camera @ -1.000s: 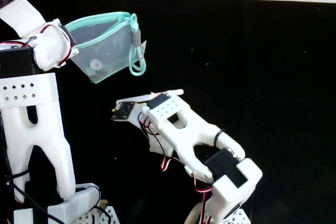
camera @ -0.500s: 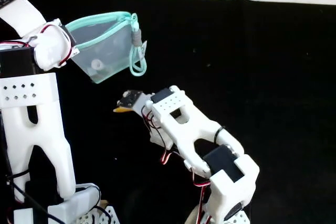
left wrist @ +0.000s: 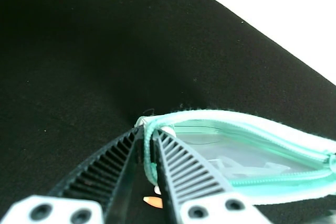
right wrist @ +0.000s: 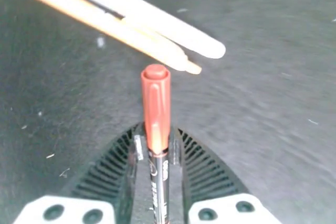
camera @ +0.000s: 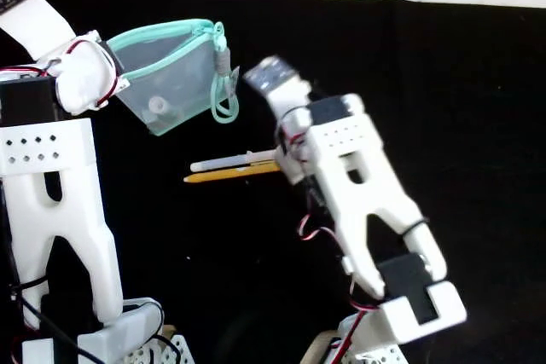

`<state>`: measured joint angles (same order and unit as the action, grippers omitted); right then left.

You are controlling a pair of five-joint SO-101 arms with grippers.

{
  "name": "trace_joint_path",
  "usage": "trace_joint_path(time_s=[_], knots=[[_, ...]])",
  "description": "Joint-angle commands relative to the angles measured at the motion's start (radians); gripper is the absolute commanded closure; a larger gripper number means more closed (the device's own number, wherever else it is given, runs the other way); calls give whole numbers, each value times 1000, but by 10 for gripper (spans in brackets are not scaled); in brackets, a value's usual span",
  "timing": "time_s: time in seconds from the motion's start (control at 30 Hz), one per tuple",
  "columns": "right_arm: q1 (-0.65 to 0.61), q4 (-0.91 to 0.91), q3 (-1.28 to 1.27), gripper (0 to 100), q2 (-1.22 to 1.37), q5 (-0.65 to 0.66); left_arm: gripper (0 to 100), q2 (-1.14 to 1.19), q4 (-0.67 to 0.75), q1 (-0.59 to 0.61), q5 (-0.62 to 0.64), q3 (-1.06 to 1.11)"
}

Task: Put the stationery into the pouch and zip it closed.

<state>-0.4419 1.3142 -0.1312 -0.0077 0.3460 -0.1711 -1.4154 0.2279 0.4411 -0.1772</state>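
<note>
The right gripper (right wrist: 155, 136) has been lifted off the black cloth table (camera: 444, 83), and a thin round marker with a red cap (right wrist: 155, 100) is pinched tight in it. A smooth white pen (camera: 226, 162) and a yellow pencil (camera: 223, 176) are left lying side by side. The soft see-through pouch with a mint green zip (camera: 171, 83) is held up, squeezed by its edge in the left gripper (left wrist: 147, 148), ready for the marker.

Clear pouch (camera: 171, 74) with mint zipper trim hangs in the air, mouth unzipped. White pen (camera: 230, 160) and yellow pencil (camera: 230, 174) lie touching, side by side on the black table (camera: 444, 74). Red-capped marker (right wrist: 156, 103) sits clamped in the right gripper (right wrist: 156, 135)
</note>
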Motion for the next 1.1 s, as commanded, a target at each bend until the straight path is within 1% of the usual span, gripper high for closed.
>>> trace_joint_path(time_s=[0.0,0.1,0.27,0.37,0.5,0.67,0.9,1.07], knots=[[45,53,116,991,-107,-15,992,8,-3,-16,6,12],[45,91,232,991,-140,-20,992,8,-2,-16,6,12],[41,99,496,991,-145,-127,992,8,-2,-16,6,12],[39,88,633,991,-127,-180,992,8,0,-16,6,12],[36,19,808,991,-97,-244,992,8,2,-16,6,12],[-61,-48,952,991,-44,-296,992,8,2,-16,6,12],[-160,-139,1191,991,77,-290,992,10,2,-16,6,12],[-217,-148,1374,991,193,-293,992,10,2,-16,6,12]])
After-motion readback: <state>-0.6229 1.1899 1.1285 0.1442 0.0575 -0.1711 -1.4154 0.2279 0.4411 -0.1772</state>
